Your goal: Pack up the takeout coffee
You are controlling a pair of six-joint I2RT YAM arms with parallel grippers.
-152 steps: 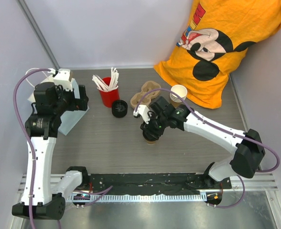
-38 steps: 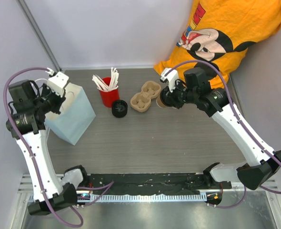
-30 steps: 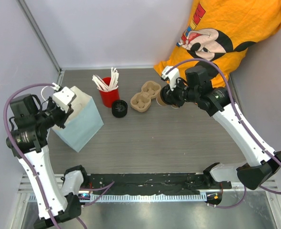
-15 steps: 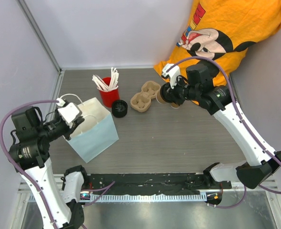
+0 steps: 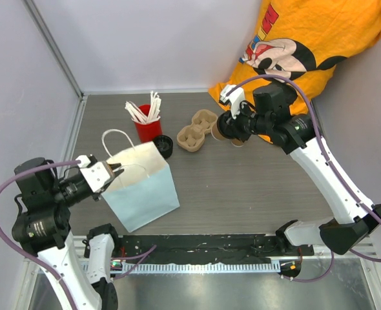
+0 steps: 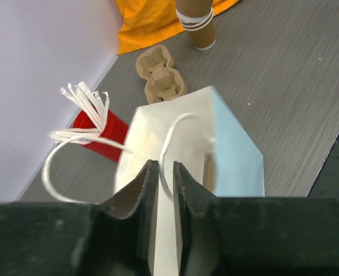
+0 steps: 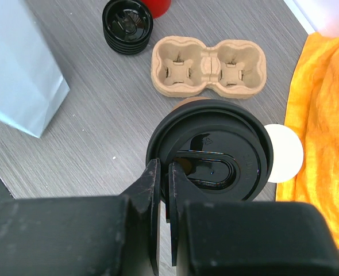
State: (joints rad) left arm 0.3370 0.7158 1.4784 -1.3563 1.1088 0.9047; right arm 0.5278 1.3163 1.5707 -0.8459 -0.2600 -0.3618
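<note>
**A:** Where's the coffee?

**B:** The coffee (image 7: pixel 212 152) is in the right claw (image 7: pixel 164 167), whose fingers are pinched on the lid's rim. It's by the carrier's (image 7: pixel 208 66) end, just beside the cup stack (image 7: pixel 285 152). It looks lifted off the table (image 7: pixel 100 115), though I can't be sure.

**A:** And the bag?

**B:** The bag (image 5: pixel 145 187) stands upright at the table's front left, mouth up, well apart from the coffee. The left claw (image 6: pixel 162 167) is opening at its top edge, with a handle loop beside the fingers.

**A:** Which step, then?

**B:** The carry, I'd judge. The cup is lidded and gripped, the bag is presented, and the coffee isn't in it yet.

**A:** Next?

**B:** Bring the coffee over the mouth, keep it upright, and lower it between the walls. That rim grip looks thin, so a tilt might pop the lid.
</note>
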